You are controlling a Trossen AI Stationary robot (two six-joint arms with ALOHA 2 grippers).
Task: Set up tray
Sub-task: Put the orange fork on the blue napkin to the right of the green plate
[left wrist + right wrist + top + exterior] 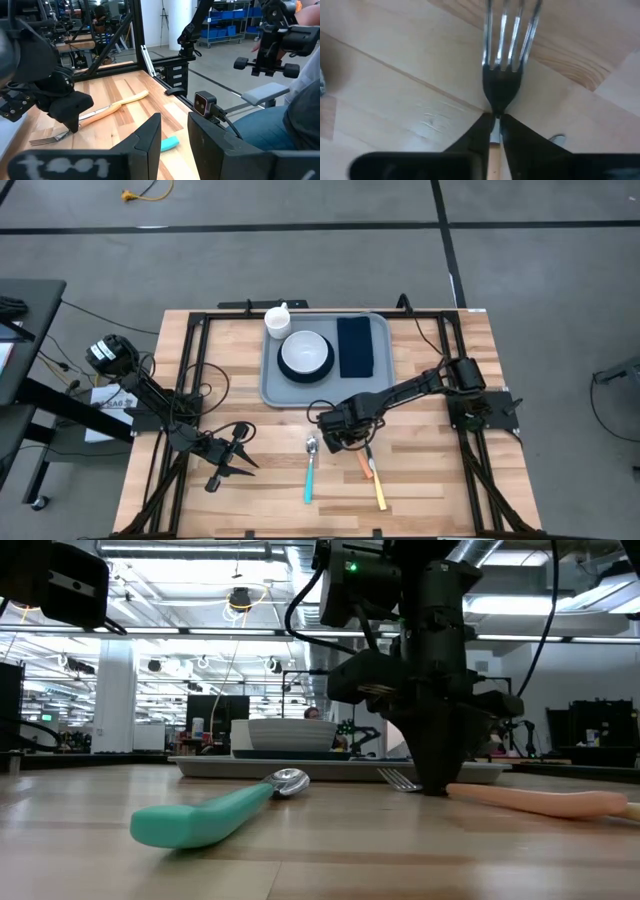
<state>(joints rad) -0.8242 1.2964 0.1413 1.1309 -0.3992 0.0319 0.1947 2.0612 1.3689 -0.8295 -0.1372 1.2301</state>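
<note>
The fork, with metal tines [512,35] and a peach handle [374,478], lies on the wooden table just near of the grey-blue tray [275,385]. My right gripper [347,432] stands over the fork's neck, shut on it. A teal-handled spoon [310,470] lies flat to the fork's left. On the tray sit a white bowl [305,353], a dark navy napkin [355,345] and a white cup [277,320]. My left gripper [236,454] waits open over the table's near left part, touching nothing. My right gripper pinches the fork's thin metal neck [493,111], just behind the tines, between its two fingertips [477,132]. The fingers come from above, pointing down, across the fork [400,778]. The fork lies flat, its handle [550,802] resting on the table.
Black frame rails [190,380] run along the table's left and right sides. In the left wrist view a seated person's leg [270,125] and a handheld device [275,45] show beyond the table's edge. Bare wood lies between the spoon and my left gripper.
</note>
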